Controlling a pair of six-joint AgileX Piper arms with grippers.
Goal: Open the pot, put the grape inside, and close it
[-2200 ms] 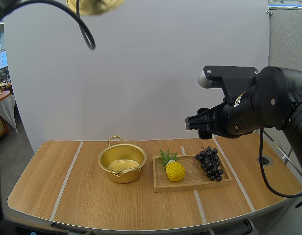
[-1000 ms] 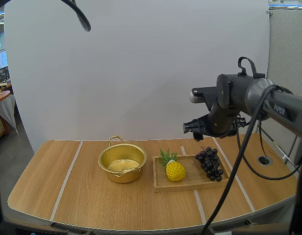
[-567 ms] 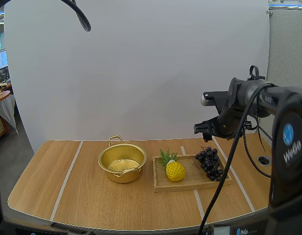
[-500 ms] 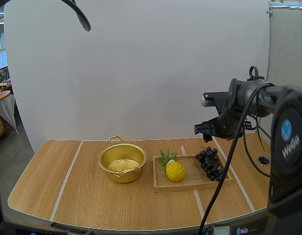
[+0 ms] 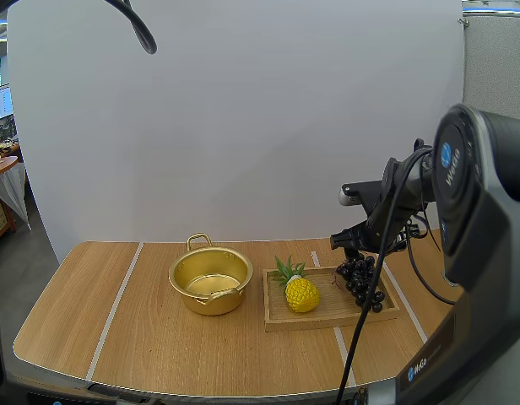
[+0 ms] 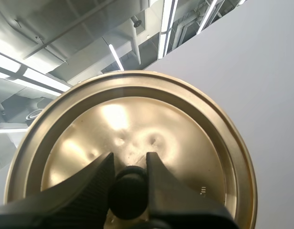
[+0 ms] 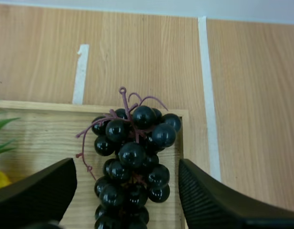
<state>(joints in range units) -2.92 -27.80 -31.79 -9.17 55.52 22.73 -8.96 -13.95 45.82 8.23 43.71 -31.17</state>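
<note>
High view: your right tool (image 5: 353, 250) has come down over the last two seconds and now hangs just above the grapes (image 5: 361, 278)
Grapes: lying at the right end of the wooden tray (image 5: 327, 317), not lifted, stem toward the far rim
Right wrist view: your tool's fingers stand wide apart, one on each side of the bunch, nothing pinched between them
Left tool (image 6: 128, 183): clamped on the black knob (image 6: 129, 196) of the lid (image 6: 185, 138), which you hold up off the pot
Pot (image 5: 211, 283): open on the surface (image 5: 159, 346), left of the tray and well apart from the grapes; nothing to be seen inside
Pineapple (image 5: 301, 294): on the tray, between the pot and the grapes
What changed: the right arm swung in from high up and lowered onto the bunch; pot, tray and fruit have not moved
What it means: opening looks done, and you are lined up for the grasp
Next call: probably lower a little more and close on the upper berries or the stem
Risk: your path to the pot passes over the pineapple, so lift well before you cross
</note>
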